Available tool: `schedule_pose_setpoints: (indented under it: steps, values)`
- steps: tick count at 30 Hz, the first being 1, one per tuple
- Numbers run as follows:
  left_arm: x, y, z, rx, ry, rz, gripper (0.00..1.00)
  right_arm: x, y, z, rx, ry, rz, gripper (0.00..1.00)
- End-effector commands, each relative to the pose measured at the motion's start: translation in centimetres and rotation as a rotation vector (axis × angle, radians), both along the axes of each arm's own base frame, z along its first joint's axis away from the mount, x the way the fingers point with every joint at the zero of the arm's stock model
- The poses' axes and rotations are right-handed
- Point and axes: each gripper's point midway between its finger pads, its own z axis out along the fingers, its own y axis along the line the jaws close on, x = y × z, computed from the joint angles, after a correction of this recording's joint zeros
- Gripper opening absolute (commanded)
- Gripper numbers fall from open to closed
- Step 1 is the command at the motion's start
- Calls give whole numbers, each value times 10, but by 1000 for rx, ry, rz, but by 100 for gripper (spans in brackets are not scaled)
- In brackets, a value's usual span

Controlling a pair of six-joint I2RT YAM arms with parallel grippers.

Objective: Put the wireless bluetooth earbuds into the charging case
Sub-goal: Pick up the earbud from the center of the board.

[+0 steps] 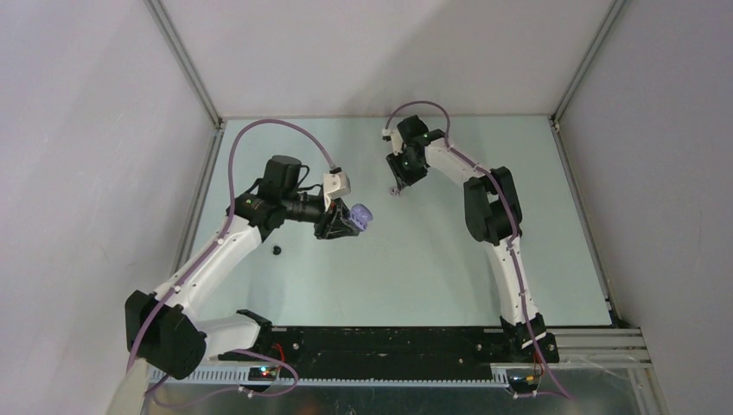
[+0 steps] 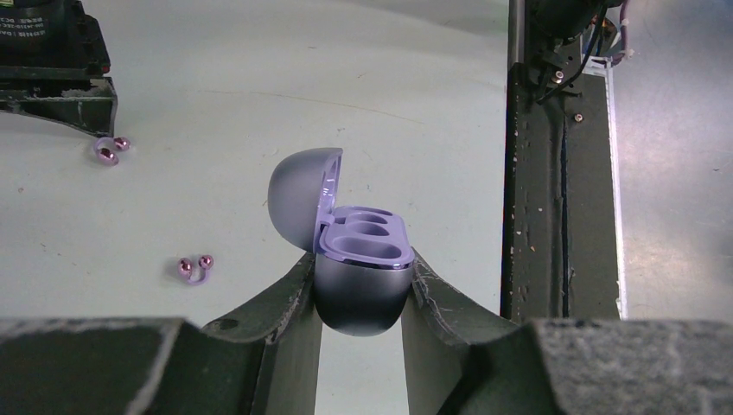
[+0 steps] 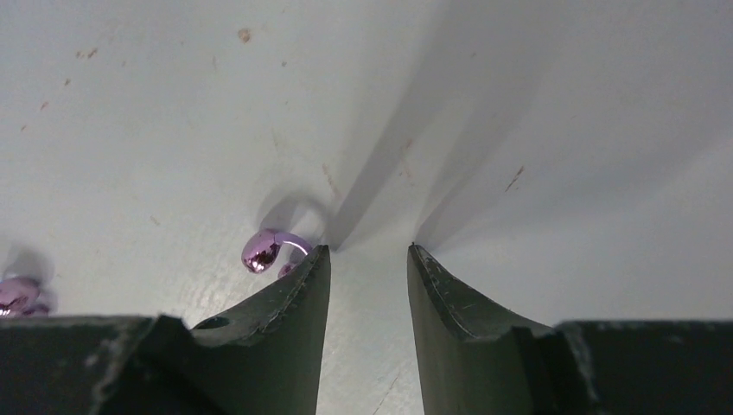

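While clamping open-lidded purple charging case (image 2: 359, 303) in left gripper (image 2: 361, 258), holds right gripper (image 3: 367, 251) parted on far table (image 3: 562, 104), just beside purple earbud (image 3: 259, 249).

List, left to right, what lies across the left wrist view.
far purple earbud → near purple earbud → open charging case → black base rail

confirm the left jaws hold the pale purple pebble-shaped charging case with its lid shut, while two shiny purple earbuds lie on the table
Not right: the lid is hinged open, not shut, as the left wrist view shows. The rest holds: the left jaws grip the pale purple pebble-shaped charging case, and two shiny purple earbuds lie on the table.
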Motion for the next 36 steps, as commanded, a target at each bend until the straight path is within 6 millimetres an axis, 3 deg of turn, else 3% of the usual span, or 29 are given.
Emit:
schedule_pose_setpoints:
  steps: [1,13,23,36]
  values:
    - [2,-2,6,-16,-39,-7,0,-39,6,-11,-7,114,44,42]
    - [2,-3,6,-16,-45,-7,0,-62,16,-6,50,159,86,40]
    - [0,-3,7,-16,-51,-10,0,-67,34,12,248,231,85,39]
    - [1,-3,5,-7,-61,-7,0,-56,21,13,417,325,-87,38]
